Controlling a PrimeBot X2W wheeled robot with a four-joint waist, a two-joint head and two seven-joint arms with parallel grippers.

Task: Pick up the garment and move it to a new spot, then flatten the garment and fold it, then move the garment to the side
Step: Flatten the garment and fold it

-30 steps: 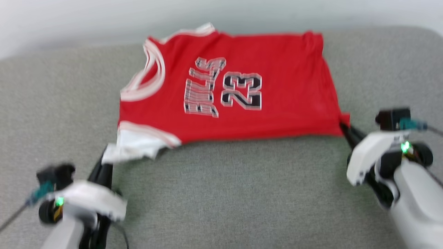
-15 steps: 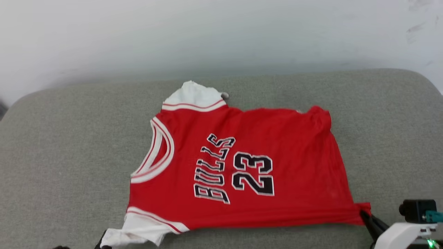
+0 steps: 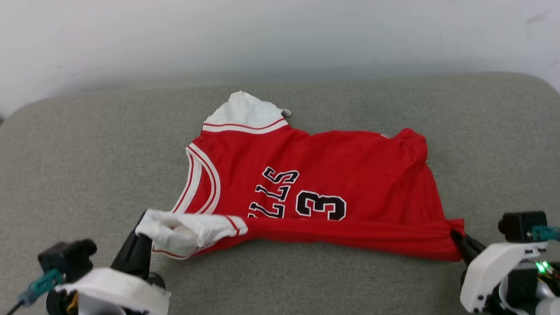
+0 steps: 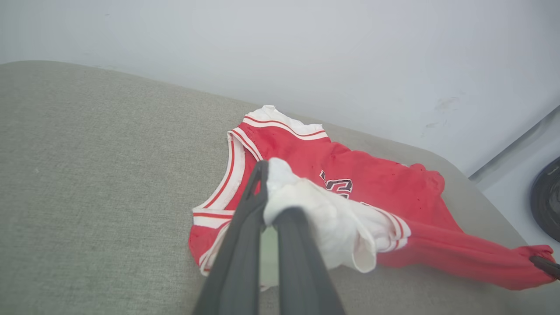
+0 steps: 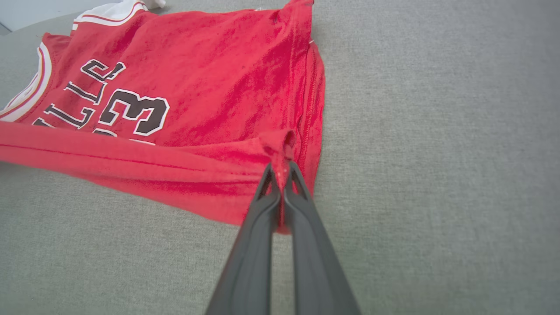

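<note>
The garment (image 3: 350, 170) is a red jersey with white sleeves, lying on the grey cushion with its collar to the left. Its near edge is lifted off the cushion and drawn over the lower lettering, so part of the number is covered. My left gripper (image 3: 142, 231) is shut on the near white sleeve (image 4: 315, 210), which bunches over the gripper (image 4: 267, 173). My right gripper (image 3: 457, 239) is shut on the near hem corner, with the red cloth (image 5: 210, 78) pinched at the tips of the gripper (image 5: 280, 169). The far sleeve (image 3: 245, 114) lies rumpled.
The grey cushion (image 3: 87, 153) stretches wide on both sides and in front of the garment. A pale wall (image 3: 262, 35) runs along its far edge. In the left wrist view a dark round object (image 4: 549, 201) sits on the floor beyond the cushion's right end.
The head camera has shifted. Both grippers, still shut on sleeve and hem corner, have raised the near edge and carried it away from me over the lettering.
</note>
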